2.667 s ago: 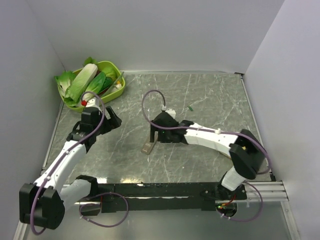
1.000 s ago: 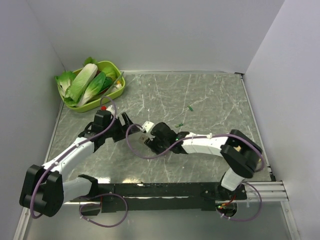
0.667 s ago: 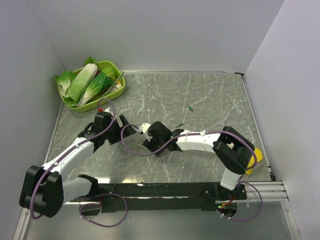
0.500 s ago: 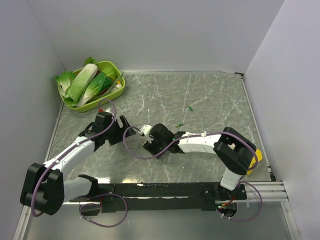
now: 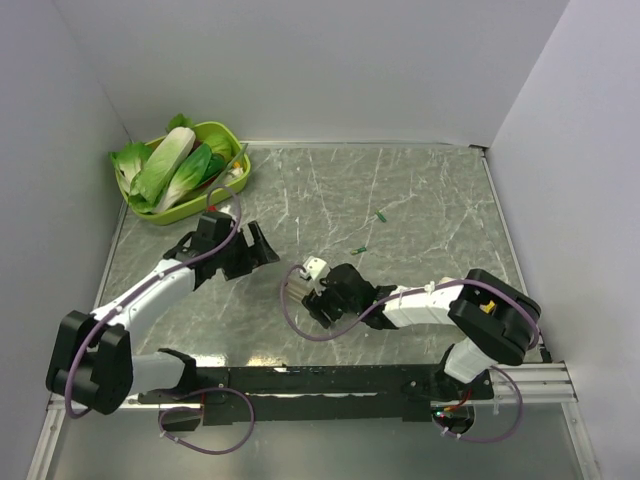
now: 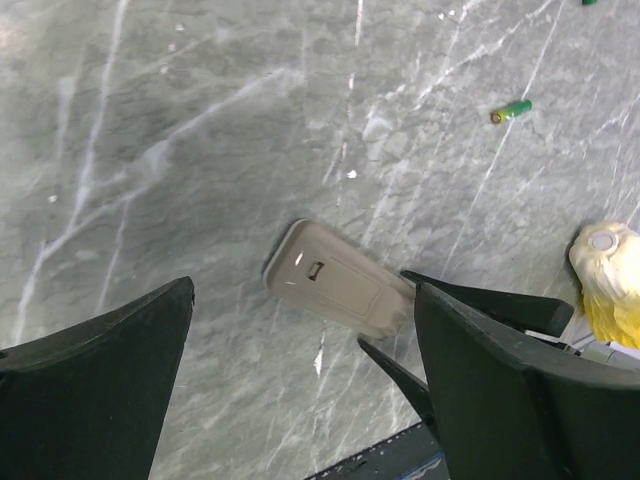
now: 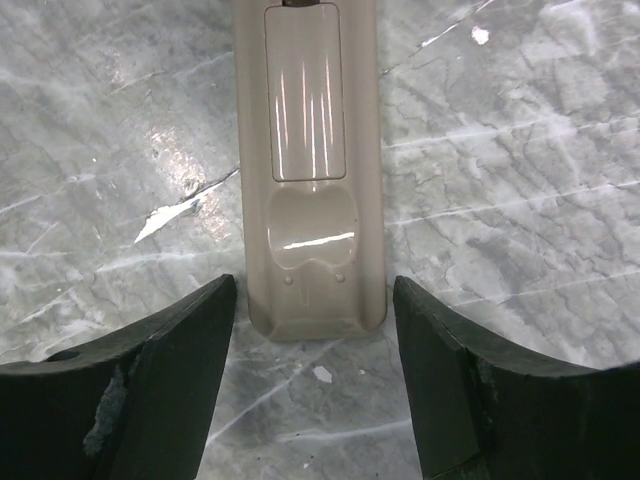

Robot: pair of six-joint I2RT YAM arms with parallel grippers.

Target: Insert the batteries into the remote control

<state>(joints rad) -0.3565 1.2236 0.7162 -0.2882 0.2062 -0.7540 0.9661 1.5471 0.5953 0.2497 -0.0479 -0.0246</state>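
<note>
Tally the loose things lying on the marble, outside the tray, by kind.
Batteries: 2
Remote: 1
Yellow and cream-coloured thing: 1
Total: 4

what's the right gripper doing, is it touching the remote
Apart. The right wrist view shows the remote lying between the open fingers of the right gripper, a thin strip of table visible on each side.
</note>
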